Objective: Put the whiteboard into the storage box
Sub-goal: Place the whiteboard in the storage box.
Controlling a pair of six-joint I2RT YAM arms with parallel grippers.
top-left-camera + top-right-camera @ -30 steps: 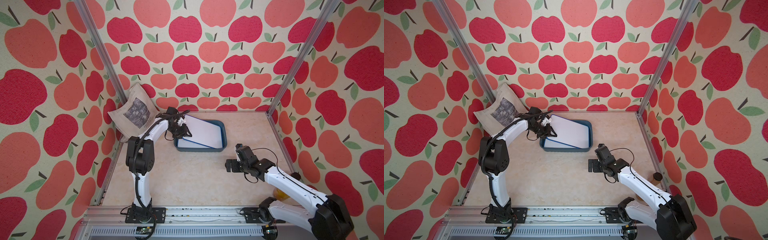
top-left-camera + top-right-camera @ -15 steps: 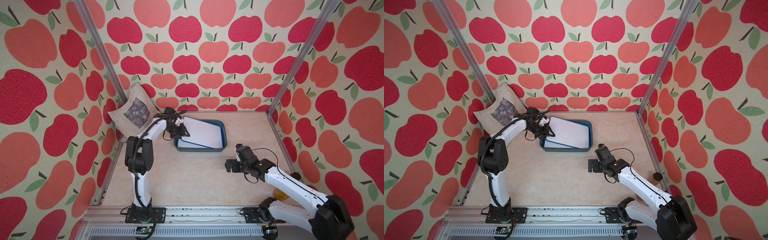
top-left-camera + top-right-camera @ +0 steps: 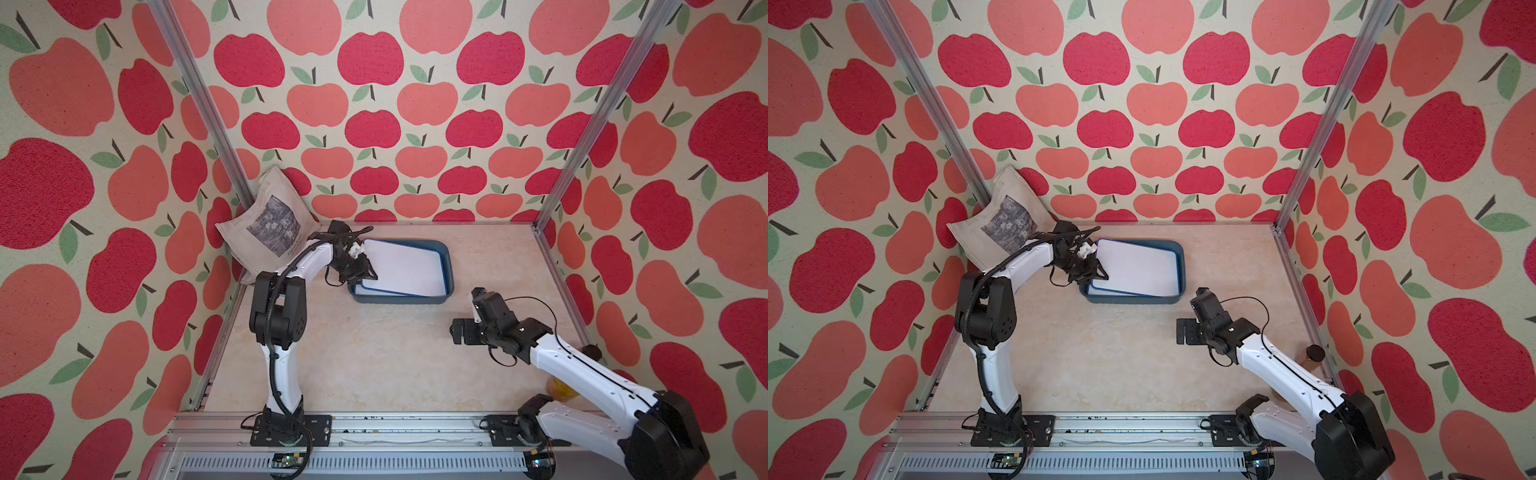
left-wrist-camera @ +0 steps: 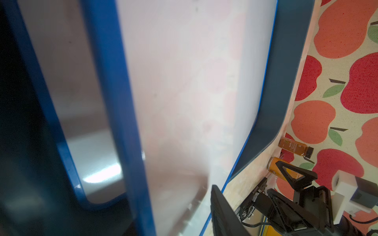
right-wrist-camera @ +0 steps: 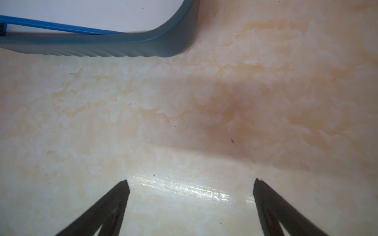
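The table has a pale beige, marbled top that shines where the light falls. A shallow blue storage box sits flat on it toward the far side, roughly midway between left and right. A beige cloth bag leans in the far left corner. At the right edge stands a brown bottle with a dark cap. Just nearer is an orange can, partly hidden.

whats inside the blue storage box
A whiteboard is tilted in the storage box, over a second whiteboard whose corner shows beneath. The box floor is covered, so anything under them is hidden.
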